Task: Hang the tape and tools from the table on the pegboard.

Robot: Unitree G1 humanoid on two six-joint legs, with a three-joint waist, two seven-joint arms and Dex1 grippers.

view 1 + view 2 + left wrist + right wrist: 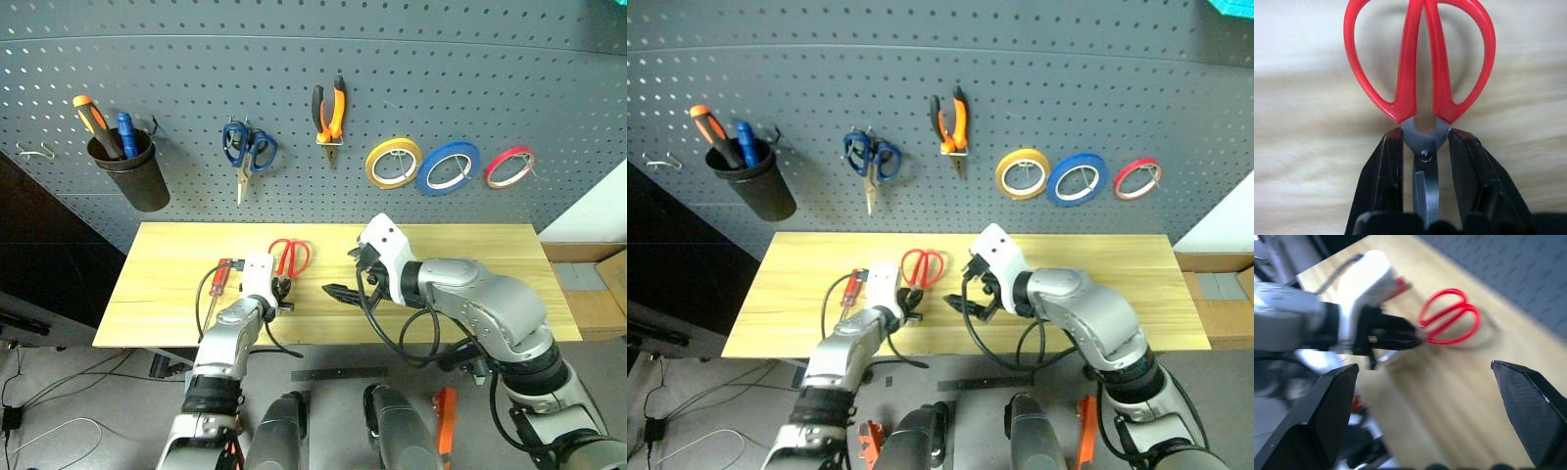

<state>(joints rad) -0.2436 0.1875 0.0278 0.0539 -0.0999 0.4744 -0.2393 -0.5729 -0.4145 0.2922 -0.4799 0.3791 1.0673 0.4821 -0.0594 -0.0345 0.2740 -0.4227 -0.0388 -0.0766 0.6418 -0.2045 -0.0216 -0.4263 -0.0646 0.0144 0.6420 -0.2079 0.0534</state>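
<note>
No text, label, brand, number or sign can be read on anything in these views.

The red-handled scissors (1420,73) sit clamped at the pivot between the left gripper's (1425,161) black fingers, handles pointing toward the pegboard (294,88), over the table (470,255). A red-handled screwdriver (219,279) lies on the wood beside them. Pliers (330,113) and blue tape (448,167) hang on hooks.
</note>
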